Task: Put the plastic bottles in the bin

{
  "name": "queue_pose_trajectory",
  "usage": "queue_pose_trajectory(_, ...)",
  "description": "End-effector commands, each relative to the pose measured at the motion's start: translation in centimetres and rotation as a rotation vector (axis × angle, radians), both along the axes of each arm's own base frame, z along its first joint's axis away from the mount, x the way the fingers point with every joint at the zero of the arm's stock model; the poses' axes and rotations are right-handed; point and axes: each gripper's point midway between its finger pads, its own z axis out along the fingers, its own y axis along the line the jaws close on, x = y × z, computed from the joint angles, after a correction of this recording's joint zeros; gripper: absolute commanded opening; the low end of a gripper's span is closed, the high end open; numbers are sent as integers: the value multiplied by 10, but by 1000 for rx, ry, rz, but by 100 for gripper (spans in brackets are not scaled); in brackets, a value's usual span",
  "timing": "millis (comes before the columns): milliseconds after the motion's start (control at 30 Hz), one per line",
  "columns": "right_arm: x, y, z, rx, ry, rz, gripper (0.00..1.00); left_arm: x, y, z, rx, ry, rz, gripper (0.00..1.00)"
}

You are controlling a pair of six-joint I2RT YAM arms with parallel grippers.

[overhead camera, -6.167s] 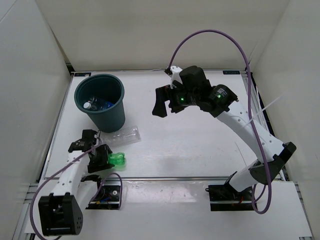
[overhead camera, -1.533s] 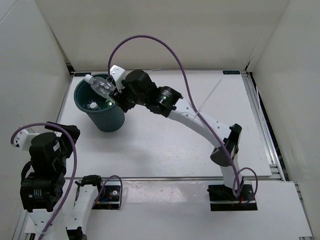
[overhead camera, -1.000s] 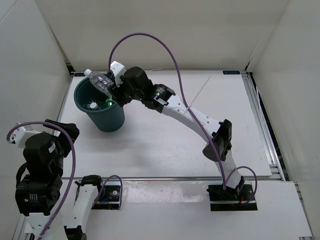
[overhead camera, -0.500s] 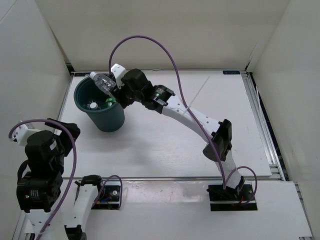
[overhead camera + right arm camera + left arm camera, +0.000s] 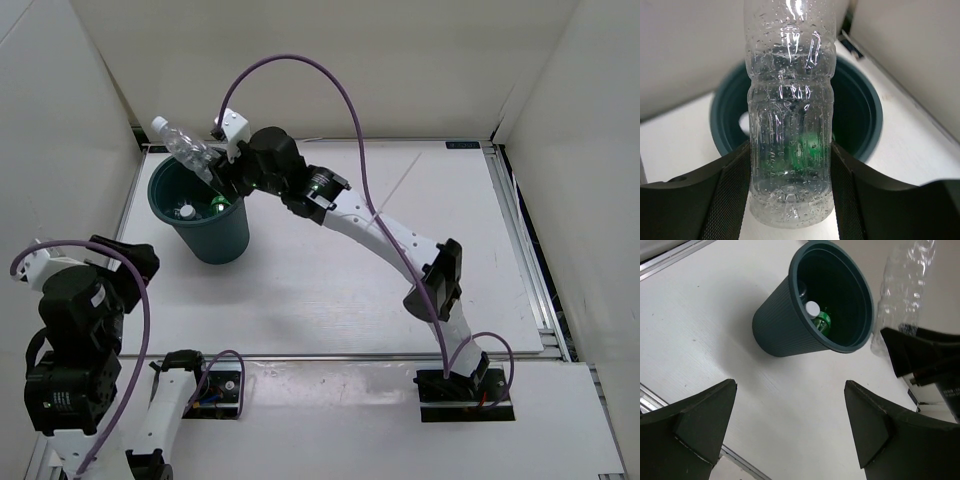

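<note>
Two right fingers: the right gripper (image 5: 790, 187) is clamped on the lower body of a clear bottle (image 5: 790, 115), one dark pad (image 5: 732, 195) pressed to each side.
Clear bottle: ribbed, see-through, beaded with droplets; in the top view it (image 5: 182, 150) tilts up and away from the gripper, white cap toward the far-left corner.
Bottle against bin: it hangs in the air over the far rim of the bin (image 5: 218, 238) and touches nothing but the pads; it is not inside.
Bin: a dark teal-green bucket standing upright on the white table (image 5: 350, 270), far left, mouth open to the top camera.
Inside the bin: a green bottle (image 5: 821, 320) and a white cap (image 5: 812, 307) show at the bottom; how many bottles lie there cannot be told.
Right arm: stretched from its base at the near right, across the table to the bin, with a purple cable (image 5: 300, 60) looping high above it.
Left gripper: the left gripper (image 5: 790, 412) is spread wide and holds nothing.
Left arm: raised at the near-left edge, well apart from the bin; its camera looks down on the bin's ribbed wall (image 5: 780, 325) and the held bottle (image 5: 902, 290) beside the rim.
</note>
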Motion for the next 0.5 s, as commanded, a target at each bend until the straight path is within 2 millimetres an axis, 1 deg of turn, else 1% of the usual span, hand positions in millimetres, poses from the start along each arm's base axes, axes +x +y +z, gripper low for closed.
queue_pose_trajectory(0, -1, 32, 59, 240, -84, 78, 24, -2, -10, -8, 17, 87, -85, 100)
queue_pose_trajectory(33, 0, 36, 61, 262, -86, 78, 23, -3, -13, -3, 23, 75, -103, 100)
queue_pose_trajectory(67, 3, 44, 56, 285, -84, 86, 23, 0, -18, -5, 9, 86, -130, 100)
queue_pose_trajectory(100, 8, 45, 56, 298, -93, 90, 21, 2, -20, -2, 14, 84, -150, 100)
queue_pose_trajectory(133, 7, 50, 50, 306, -81, 104, 21, 1, -23, 2, 9, 71, -163, 100)
queue_pose_trajectory(167, 15, 54, 37, 303, -66, 105, 21, 3, -25, 1, 25, 87, -189, 100)
queue_pose_trajectory(200, 17, 57, 34, 319, -66, 105, 21, 3, -29, 0, 25, 88, -215, 100)
queue_pose_trajectory(233, 14, 63, 24, 316, -47, 132, 23, 5, -28, -1, 36, 100, -222, 100)
queue_pose_trajectory(267, 21, 65, 9, 298, -34, 131, 25, 4, -28, -1, 53, 105, -230, 100)
queue_pose_trajectory(300, 22, 67, 3, 290, -28, 130, 29, 4, -27, -1, 63, 108, -234, 100)
queue_pose_trajectory(333, 21, 70, -6, 278, -28, 147, 35, 6, -27, 1, 63, 108, -234, 100)
queue_pose_trajectory(367, 22, 70, -6, 272, -40, 149, 64, 7, -27, 3, 73, 110, -239, 100)
queue_pose_trajectory(400, 20, 71, -11, 264, -34, 159, 77, 7, -25, 3, 77, 111, -231, 100)
queue_pose_trajectory(433, 24, 69, -20, 245, -22, 135, 86, 9, -25, 6, 78, 108, -231, 100)
queue_pose_trajectory(467, 25, 65, -8, 259, -35, 114, 100, 10, -25, 10, 79, 102, -231, 100)
